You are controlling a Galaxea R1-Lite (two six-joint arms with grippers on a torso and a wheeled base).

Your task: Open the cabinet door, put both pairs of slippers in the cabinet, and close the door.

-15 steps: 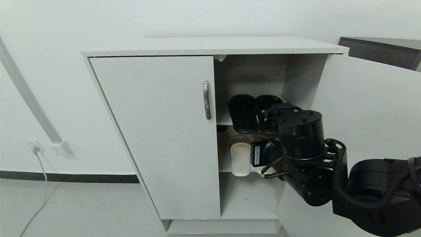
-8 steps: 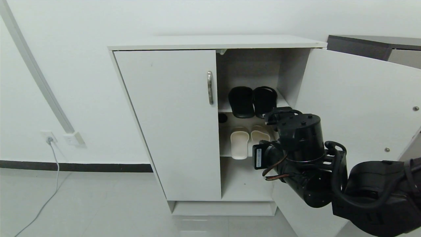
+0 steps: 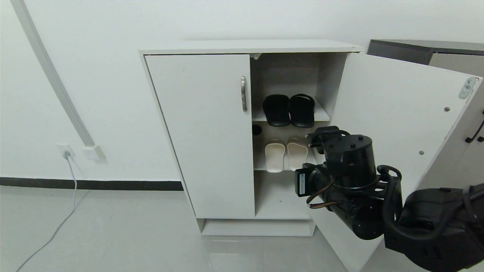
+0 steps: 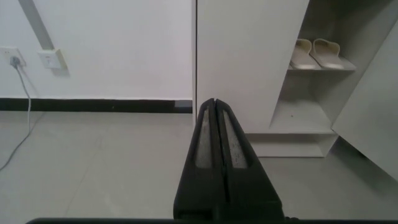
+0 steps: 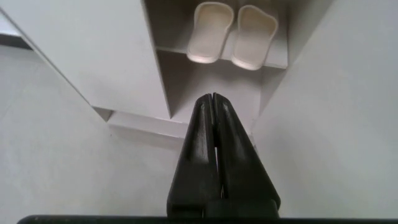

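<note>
The white cabinet (image 3: 245, 46) has its left door (image 3: 204, 132) closed and its right door (image 3: 393, 113) swung wide open. A black pair of slippers (image 3: 278, 109) lies on the upper shelf. A white pair of slippers (image 3: 275, 155) lies on the shelf below, also seen as white slippers (image 4: 303, 55) and white slippers (image 5: 210, 25). My right arm (image 3: 349, 166) hangs in front of the opening, low beside the open door. My right gripper (image 5: 212, 99) is shut and empty, pointing at the cabinet's foot. My left gripper (image 4: 214, 104) is shut and empty over the floor, left of the cabinet.
A dark-topped unit (image 3: 423, 51) with a black handle (image 3: 475, 135) stands right behind the open door. A wall socket (image 3: 66, 152) with a cable running down to the floor sits at the left. Grey tiled floor (image 3: 113, 238) stretches in front of the cabinet.
The whole head view has shifted: the cabinet now looks smaller and farther off, with more floor showing and both white slippers uncovered. The right arm keeps its place in the picture.
</note>
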